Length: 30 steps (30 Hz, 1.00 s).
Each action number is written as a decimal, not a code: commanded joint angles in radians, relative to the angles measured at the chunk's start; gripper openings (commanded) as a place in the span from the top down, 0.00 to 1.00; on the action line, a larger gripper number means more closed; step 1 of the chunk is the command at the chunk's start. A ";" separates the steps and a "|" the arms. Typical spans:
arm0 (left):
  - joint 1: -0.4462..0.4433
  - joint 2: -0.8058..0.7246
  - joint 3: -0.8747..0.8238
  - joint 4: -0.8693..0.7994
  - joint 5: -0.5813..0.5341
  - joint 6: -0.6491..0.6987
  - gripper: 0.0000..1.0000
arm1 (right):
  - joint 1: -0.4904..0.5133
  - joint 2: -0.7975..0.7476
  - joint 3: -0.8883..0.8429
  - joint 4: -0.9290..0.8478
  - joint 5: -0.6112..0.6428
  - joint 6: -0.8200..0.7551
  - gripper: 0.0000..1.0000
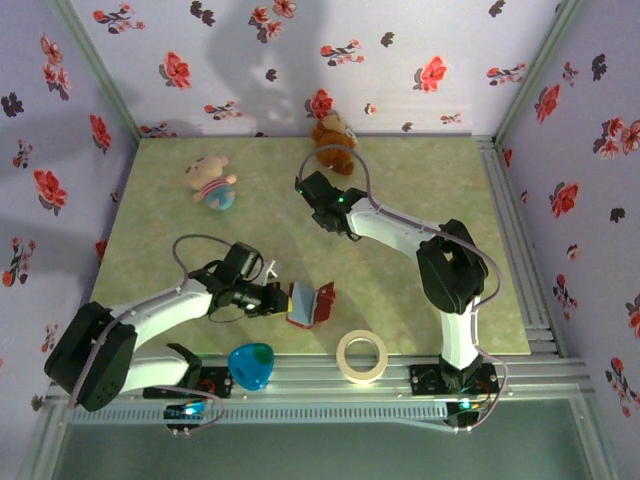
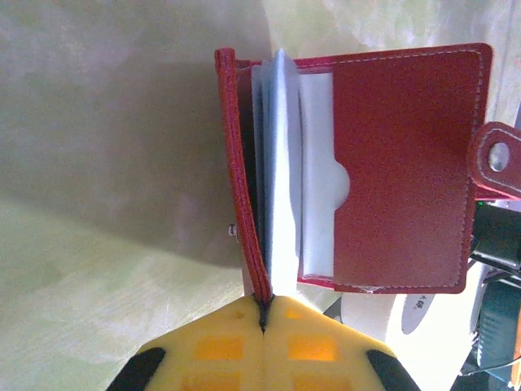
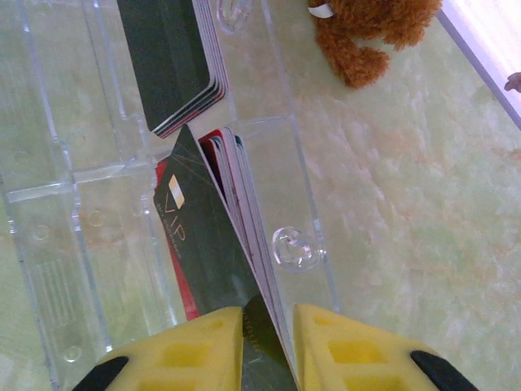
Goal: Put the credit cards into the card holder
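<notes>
While card holder (image 2: 399, 163) stands open, credit cards (image 3: 197, 236) between closing jaws.

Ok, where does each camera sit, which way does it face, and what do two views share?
Top external: above, behind the bases, looking down on the table; the left arm and right arm show.
Left wrist: on the left arm, facing along its jaws, shut on the open card holder's edge.
Right wrist: on the right arm, facing down; credit cards run between its jaws.
Shared: top external and left wrist both see the card holder.
</notes>
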 commanded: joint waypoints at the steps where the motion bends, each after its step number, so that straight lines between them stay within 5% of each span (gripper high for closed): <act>1: -0.018 0.019 0.012 0.007 0.028 0.022 1.00 | 0.009 -0.047 -0.012 0.012 0.027 -0.006 0.80; 19: -0.030 0.024 0.012 0.029 0.025 0.015 1.00 | 0.008 -0.124 -0.024 -0.020 -0.167 0.080 0.99; 26: -0.028 0.015 0.005 0.068 0.002 -0.009 1.00 | 0.008 -0.348 -0.172 -0.035 -0.362 0.289 1.00; 30: -0.028 0.048 0.002 0.091 -0.003 -0.012 1.00 | 0.007 -0.484 -0.336 0.065 -0.591 0.487 1.00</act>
